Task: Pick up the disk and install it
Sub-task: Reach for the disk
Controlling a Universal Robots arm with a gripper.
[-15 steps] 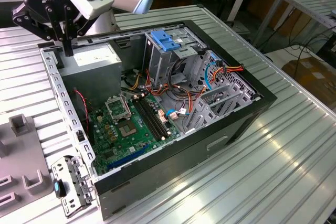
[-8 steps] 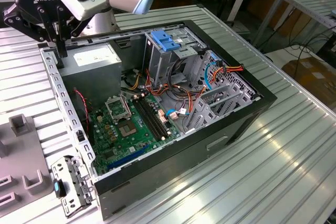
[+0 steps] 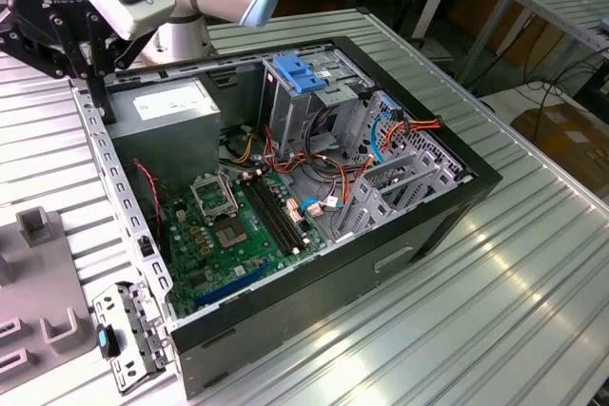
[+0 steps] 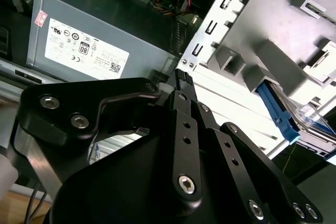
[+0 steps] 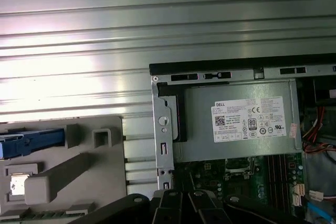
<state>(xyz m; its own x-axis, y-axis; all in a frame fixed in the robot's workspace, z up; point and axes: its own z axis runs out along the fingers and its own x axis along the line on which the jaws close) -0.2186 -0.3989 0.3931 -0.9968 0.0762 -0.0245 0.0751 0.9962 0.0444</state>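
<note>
The gripper [image 3: 95, 83] hangs over the corner of the open computer case [image 3: 314, 306] where the power supply [image 3: 171, 111] meets the case's slotted metal edge [image 3: 114, 187]. It is empty, and the jaws are closed.

The disk [image 5: 31, 142] is outside the case, seated in the grey fixture [image 5: 68, 171] that lies on the worktop [image 3: 495, 273] just beside that slotted edge, toward the worktop's edge on the exterior view's left. In both wrist views only one blue side rail and a little of the body beside it can be made out.

What matters for the approach is direction. The disk lies on the far side of the slotted edge from the power supply, so the jaws stand over the wrong side of that edge, near the disk but not above it. The rail seems to run square to the slotted edge, away from the case, and the disk's long axis is judged to lie the same way.
</note>
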